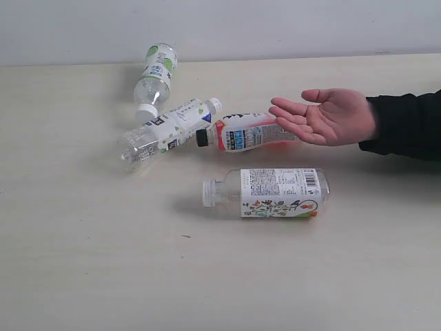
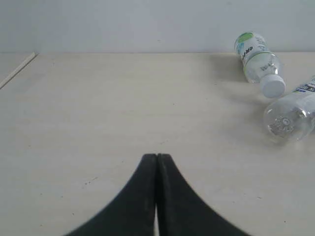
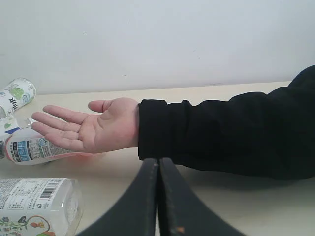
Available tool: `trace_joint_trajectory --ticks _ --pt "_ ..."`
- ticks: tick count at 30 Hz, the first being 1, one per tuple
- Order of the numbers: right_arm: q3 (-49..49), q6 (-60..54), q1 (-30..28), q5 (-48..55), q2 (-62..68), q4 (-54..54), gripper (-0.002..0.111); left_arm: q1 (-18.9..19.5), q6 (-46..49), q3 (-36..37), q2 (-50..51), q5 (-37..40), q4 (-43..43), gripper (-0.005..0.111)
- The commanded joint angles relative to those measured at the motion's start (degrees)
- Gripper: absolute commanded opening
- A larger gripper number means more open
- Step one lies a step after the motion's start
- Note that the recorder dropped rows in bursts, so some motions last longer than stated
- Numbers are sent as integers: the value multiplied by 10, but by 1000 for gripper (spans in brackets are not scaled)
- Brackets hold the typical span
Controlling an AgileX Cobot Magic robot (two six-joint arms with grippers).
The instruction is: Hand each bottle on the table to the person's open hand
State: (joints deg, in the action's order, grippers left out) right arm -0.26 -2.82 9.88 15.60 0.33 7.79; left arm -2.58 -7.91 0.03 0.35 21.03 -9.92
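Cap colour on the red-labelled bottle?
Black cap; exterior view shows it best.

No words readable. On clear plastic bottle with white cap and flower label (image 1: pixel 279 193): tiny print, barcode stripes, too small. On clear plastic bottle with black cap and red-white label (image 1: pixel 242 132): print blurry.

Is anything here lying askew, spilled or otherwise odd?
All four bottles lie on their sides at different angles: green-label bottle, white-label bottle, black-capped bottle, floral bottle. The hand partly hides the black-capped bottle. No spill shows.
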Motion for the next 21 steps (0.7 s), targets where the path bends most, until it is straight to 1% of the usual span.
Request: trace_joint_trajectory --ticks 1,12,14,15,17,20,21 --pt "3 1 -3 -3 -3 1 0 -3 3 0 -4 -2 3 0" --pt "3 1 -3 -3 -3 2 0 -3 3 0 -4 -2 1 0" --pt "3 1 -3 -3 -3 2 0 -3 7 0 -4 -22 -27 0" --pt "3 1 -3 -3 -3 2 0 -3 7 0 -4 -53 -38 0" --pt "3 1 -3 -3 -3 2 0 -3 -1 0 -4 -143 -41 0" --pt "3 1 -3 -3 -3 2 0 -3 -22 0 -4 -296 -41 0" --pt "3 1 -3 -3 -3 2 0 -3 -53 0 -4 -379 -41 0"
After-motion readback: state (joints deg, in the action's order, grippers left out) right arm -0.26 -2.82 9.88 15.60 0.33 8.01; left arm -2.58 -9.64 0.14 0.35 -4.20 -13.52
